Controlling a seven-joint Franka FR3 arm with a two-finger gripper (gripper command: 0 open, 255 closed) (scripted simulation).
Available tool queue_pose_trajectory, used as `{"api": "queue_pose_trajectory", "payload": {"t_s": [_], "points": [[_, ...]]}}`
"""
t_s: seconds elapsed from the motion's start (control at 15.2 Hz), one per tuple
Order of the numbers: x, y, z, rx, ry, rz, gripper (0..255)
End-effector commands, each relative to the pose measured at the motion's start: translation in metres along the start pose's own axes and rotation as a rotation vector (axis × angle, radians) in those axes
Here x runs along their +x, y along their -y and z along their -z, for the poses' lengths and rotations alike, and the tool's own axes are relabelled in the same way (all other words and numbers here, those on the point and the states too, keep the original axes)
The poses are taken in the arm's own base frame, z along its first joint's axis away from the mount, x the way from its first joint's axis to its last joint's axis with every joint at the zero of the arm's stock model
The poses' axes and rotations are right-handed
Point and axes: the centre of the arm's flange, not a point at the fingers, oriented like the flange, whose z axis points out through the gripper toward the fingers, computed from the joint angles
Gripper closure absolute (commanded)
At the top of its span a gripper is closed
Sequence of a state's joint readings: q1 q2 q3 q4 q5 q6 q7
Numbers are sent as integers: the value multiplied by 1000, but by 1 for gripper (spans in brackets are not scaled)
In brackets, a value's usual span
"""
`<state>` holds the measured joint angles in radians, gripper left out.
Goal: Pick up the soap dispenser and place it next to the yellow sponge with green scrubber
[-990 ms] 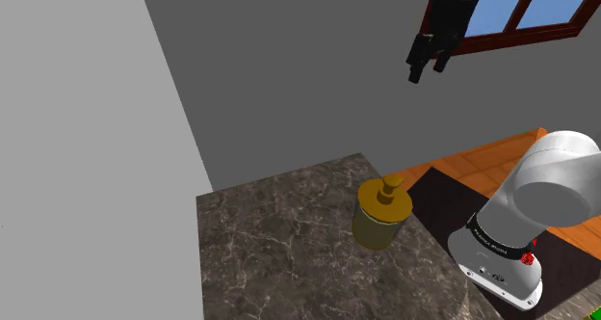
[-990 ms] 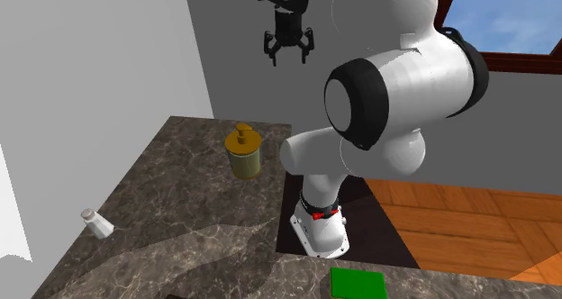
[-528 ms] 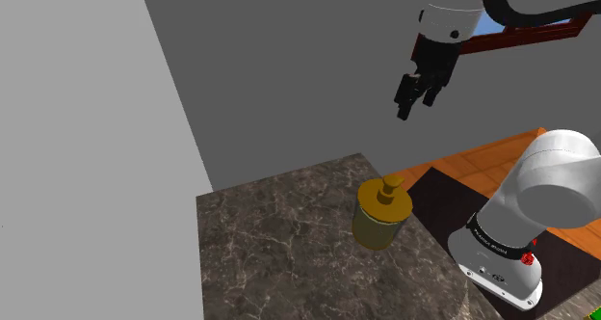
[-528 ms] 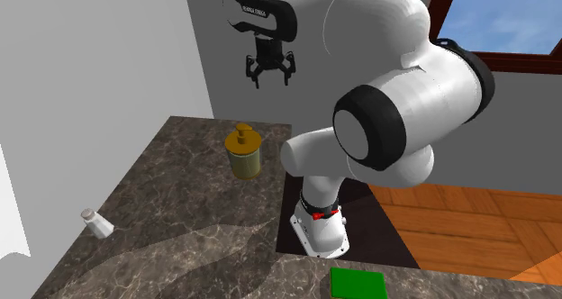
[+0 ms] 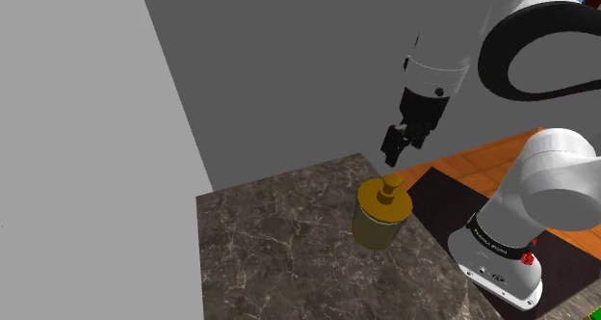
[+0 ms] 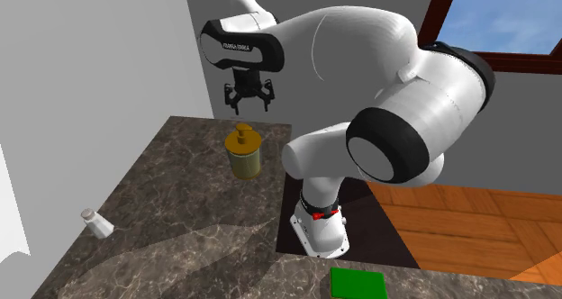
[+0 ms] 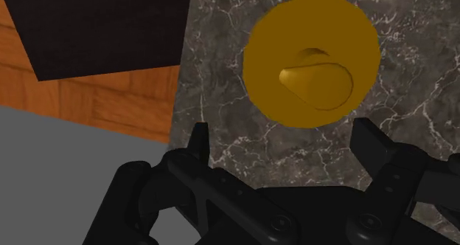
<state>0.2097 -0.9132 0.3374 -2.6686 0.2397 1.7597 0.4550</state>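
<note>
The soap dispenser [image 5: 382,215] is a squat golden-yellow jar with a pump on top, standing upright near the edge of a dark marble counter [image 5: 279,260]. My gripper [image 5: 392,157] hangs open a short way above it, touching nothing. In the second exterior view the gripper [image 6: 243,105] is just over the dispenser [image 6: 244,153]. The wrist view looks down on the dispenser's round top [image 7: 315,59], which lies ahead of the spread fingers of the gripper [image 7: 281,133]. A flat green pad [image 6: 358,282], apparently the sponge's scrubber side, lies at the counter's near end.
A small white cup [image 6: 95,222] lies on its side toward the second exterior view's left. A grey wall [image 5: 289,67] rises behind the counter. The robot's base [image 5: 501,255] stands beside the counter's edge, over a dark mat and wooden floor [image 6: 468,212].
The arm has swung down from high near the window to just above the dispenser. The fingers stayed open and the dispenser has not moved.
</note>
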Motion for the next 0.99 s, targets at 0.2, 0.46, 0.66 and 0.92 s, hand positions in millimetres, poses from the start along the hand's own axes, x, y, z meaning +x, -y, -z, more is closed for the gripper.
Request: {"api": "queue_pose_trajectory", "payload": {"t_s": [0.2,0.46,0.66,0.92], "points": [[-17,33,-29,2,8,9,0],[-17,33,-50,2,8,9,0],[-17,33,-64,2,8,9,0],[-17,33,-64,2,8,9,0]]}}
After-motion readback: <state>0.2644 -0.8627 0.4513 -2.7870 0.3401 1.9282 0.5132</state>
